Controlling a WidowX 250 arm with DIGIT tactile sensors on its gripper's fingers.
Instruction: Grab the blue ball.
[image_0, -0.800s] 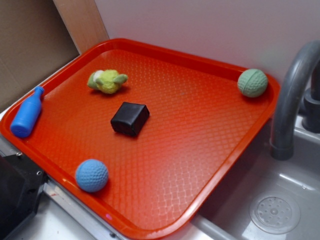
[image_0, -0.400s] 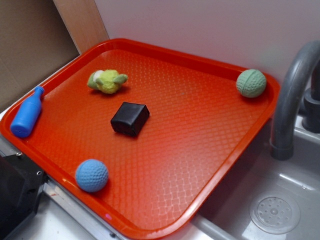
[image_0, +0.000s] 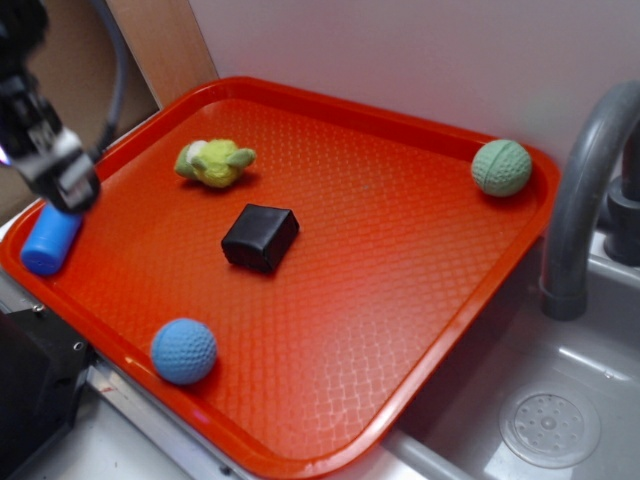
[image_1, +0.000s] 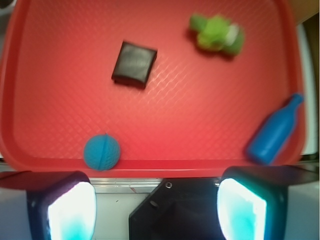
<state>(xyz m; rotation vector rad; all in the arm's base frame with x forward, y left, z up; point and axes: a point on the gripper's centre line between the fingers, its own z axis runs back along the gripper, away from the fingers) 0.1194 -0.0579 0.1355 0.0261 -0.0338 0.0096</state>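
Clearly approach phase: gripper (image_1: 157, 202) spread wide, holding nothing, hanging above the near-left edge of the red tray (image_0: 400, 130), beside the blue bottle toy (image_0: 48, 240). Blue ball (image_0: 184, 351) resting by the tray's near rim, well apart from the gripper, sitting left of centre in the wrist view and not between the fingers (image_1: 67, 210). Likely kept high and wide to clear the rim before lining up. Black block (image_0: 260, 237) mid-tray, green plush toy (image_0: 214, 161) beyond it, pale green ball (image_0: 501, 167) in the far corner near the grey faucet (image_0: 585, 190). No brands, labels or writing readable on any of the 5 tray items.
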